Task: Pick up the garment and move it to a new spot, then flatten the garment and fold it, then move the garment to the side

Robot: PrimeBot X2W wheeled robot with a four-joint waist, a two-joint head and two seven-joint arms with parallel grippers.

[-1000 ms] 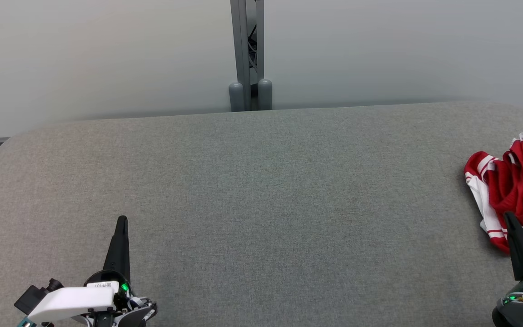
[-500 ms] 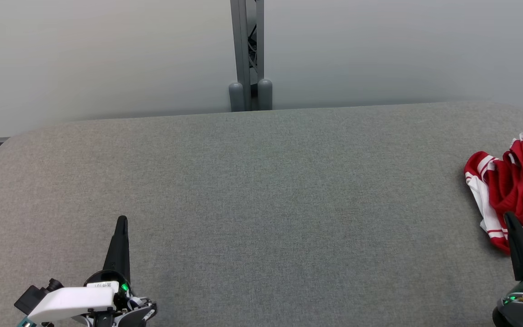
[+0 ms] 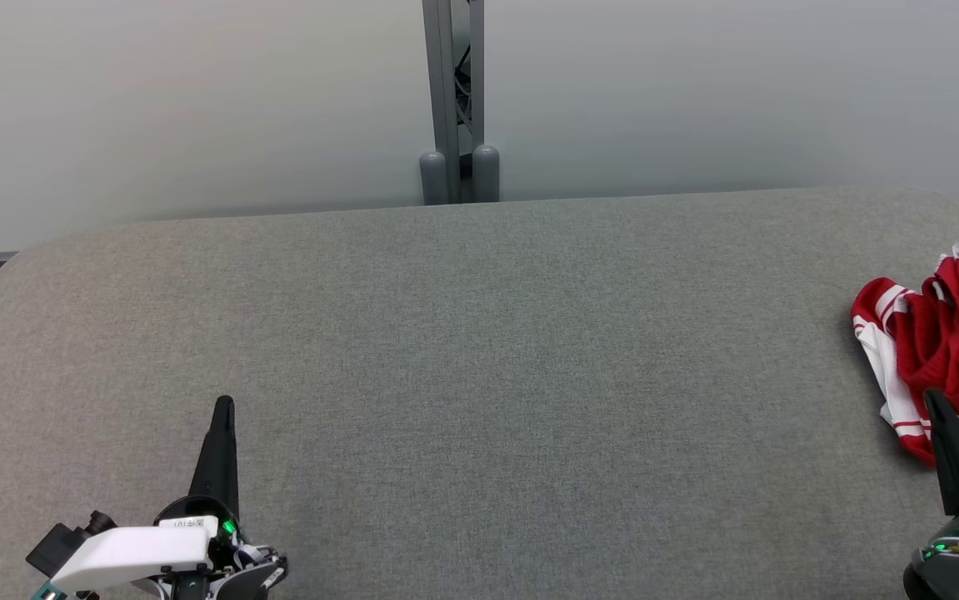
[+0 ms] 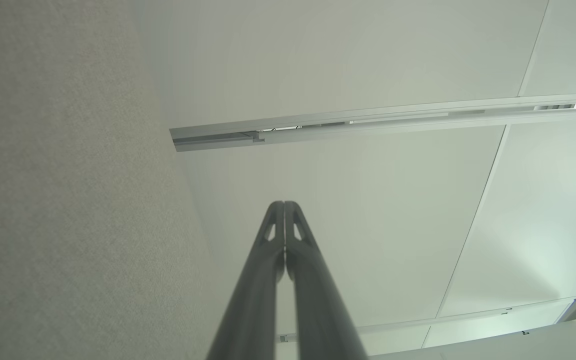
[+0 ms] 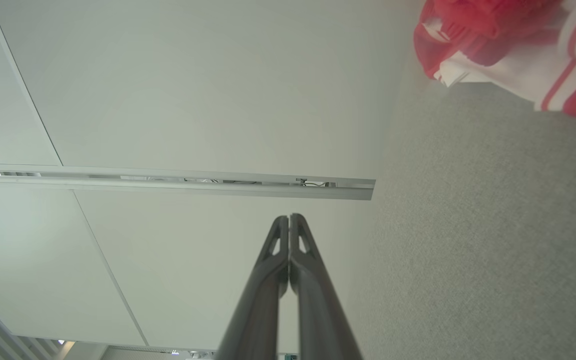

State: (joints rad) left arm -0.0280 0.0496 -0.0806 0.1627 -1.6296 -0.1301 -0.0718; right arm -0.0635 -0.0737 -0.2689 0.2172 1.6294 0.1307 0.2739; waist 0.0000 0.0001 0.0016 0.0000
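Observation:
The garment (image 3: 941, 350) is a crumpled red cloth with white stripes, lying at the far right edge of the grey table (image 3: 479, 358); the picture's edge cuts it off. In the right wrist view the garment (image 5: 508, 45) sits at the top right corner. My right gripper (image 3: 933, 396) is shut, its tip in front of the garment's near edge; contact cannot be told. Its fingers (image 5: 300, 250) press together with nothing between them. My left gripper (image 3: 224, 405) is shut at the lower left, far from the garment, its fingers (image 4: 295, 235) closed on nothing.
A grey metal post (image 3: 454, 100) with two rounded feet stands behind the table's far edge against pale wall panels (image 3: 196, 108). The table corners are rounded at left and right.

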